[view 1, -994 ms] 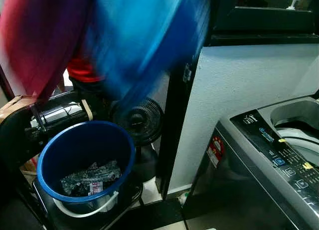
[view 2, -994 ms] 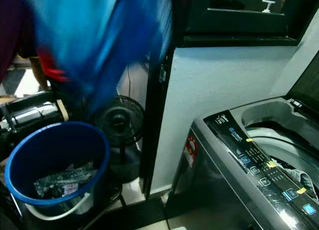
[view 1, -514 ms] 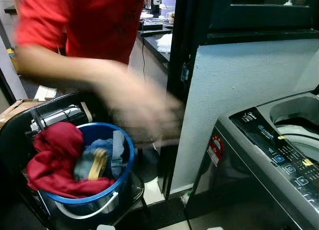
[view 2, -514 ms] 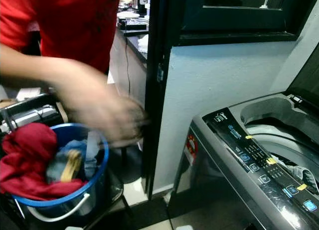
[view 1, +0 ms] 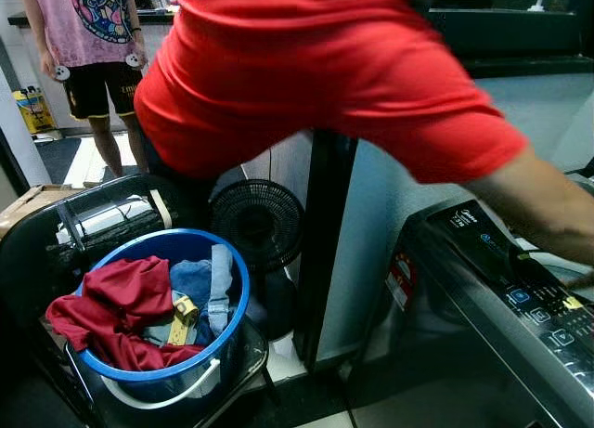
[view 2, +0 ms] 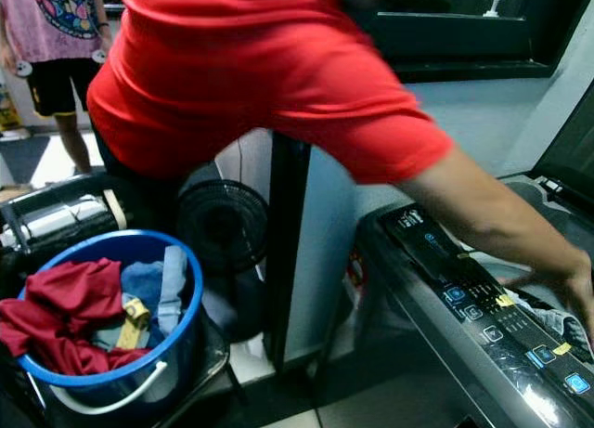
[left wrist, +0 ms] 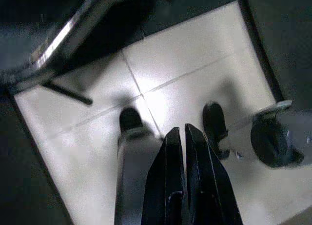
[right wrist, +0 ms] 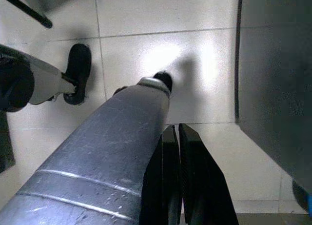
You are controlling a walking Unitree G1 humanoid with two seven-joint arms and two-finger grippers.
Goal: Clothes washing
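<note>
A person leans across between bucket and washing machine.

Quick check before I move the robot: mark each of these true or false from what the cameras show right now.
1. The blue bucket holds clothes, with a red garment on top. True.
2. A person in a red shirt reaches toward the washing machine. True.
3. The left gripper holds a garment. False: it is shut on nothing, pointing at the floor.
4. The right gripper is inside the bucket. False: it hangs over floor tiles.
5. The fan lies in the bucket. False: it stands behind it.
</note>
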